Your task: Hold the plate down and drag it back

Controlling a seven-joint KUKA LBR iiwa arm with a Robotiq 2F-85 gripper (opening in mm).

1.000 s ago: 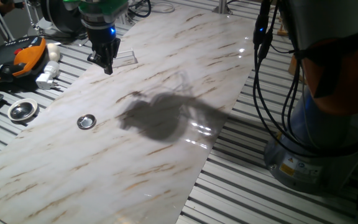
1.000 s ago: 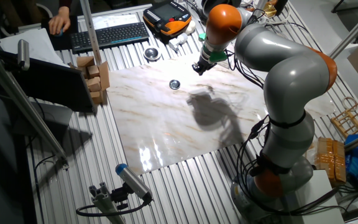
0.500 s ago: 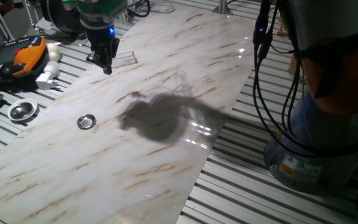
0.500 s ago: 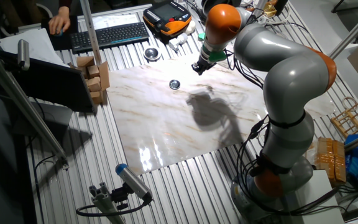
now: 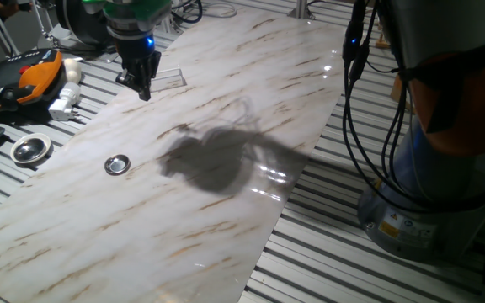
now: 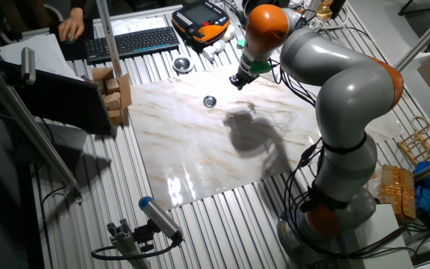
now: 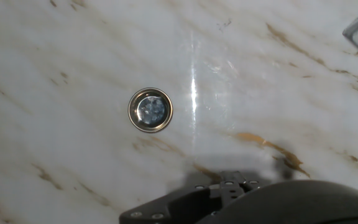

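Note:
The plate [image 5: 117, 164] is a small shiny silver disc with a raised rim and a darker centre. It lies flat on the marble board [image 5: 226, 93] near its left side. It also shows in the other fixed view [image 6: 210, 101] and left of centre in the hand view [image 7: 150, 109]. My gripper [image 5: 145, 91] hangs above the board's far left part, well away from the plate and not touching it. Its fingers look pressed together and hold nothing. It also shows in the other fixed view [image 6: 235, 82].
A larger round metal dish [image 5: 30, 149] sits off the board on the slatted table. A clear flat rectangular piece [image 5: 168, 79] lies just behind the gripper. An orange-and-black pendant [image 5: 32, 76] and a white plug [image 5: 64, 105] lie at far left. The arm's base [image 5: 428, 168] and cables stand right.
The gripper has hardly moved. The plate has not moved.

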